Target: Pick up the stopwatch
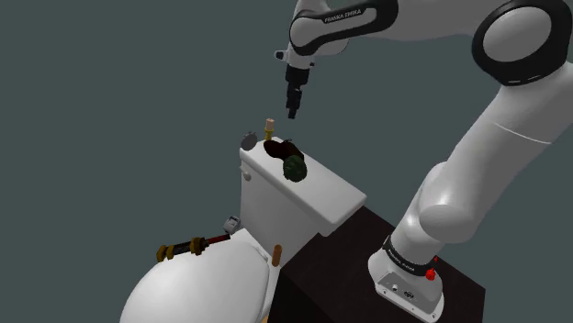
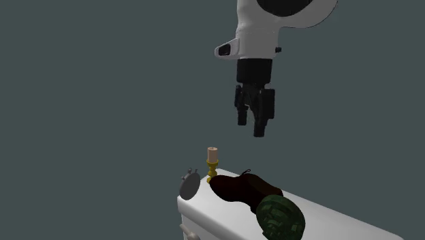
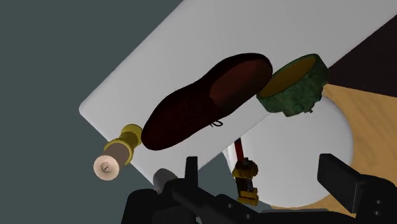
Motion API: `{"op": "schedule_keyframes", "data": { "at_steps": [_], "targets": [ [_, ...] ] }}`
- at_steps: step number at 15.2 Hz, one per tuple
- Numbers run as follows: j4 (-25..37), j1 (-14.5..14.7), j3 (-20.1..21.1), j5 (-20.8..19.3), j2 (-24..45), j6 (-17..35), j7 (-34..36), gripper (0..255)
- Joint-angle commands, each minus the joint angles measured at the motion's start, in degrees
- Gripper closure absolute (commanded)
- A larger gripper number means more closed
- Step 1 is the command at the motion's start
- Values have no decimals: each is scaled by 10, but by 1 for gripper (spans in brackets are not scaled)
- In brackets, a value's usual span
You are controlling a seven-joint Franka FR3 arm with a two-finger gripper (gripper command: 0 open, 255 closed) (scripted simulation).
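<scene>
I find the small grey round stopwatch (image 2: 190, 184) upright at the white cistern lid's (image 2: 327, 219) corner, at 9 o'clock of the dark-brown shoe (image 2: 238, 187) in the second exterior view, while my jaws hang released and empty at its 12 o'clock, evidently held high to clear the clutter before descent.

Matt grey stopwatch (image 2: 191, 184), smooth white tank lid (image 2: 327, 219), matt brown shoe (image 2: 238, 187)

end effector (image 1: 293, 112) above tank (image 1: 321, 188) | stopwatch (image 1: 248, 140) at tank corner
</scene>
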State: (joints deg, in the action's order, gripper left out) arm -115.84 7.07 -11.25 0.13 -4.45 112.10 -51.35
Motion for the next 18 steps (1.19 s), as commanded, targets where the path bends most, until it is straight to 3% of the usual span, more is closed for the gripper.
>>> {"op": "schedule_keyframes", "data": {
  "at_steps": [1,15,18],
  "targets": [
    [30,3,-1,-2,46,10,-47,0],
    [289,20,46,-51,351,30,-284,0],
    [292,21,48,-54,366,42,-290,0]
  ]
}}
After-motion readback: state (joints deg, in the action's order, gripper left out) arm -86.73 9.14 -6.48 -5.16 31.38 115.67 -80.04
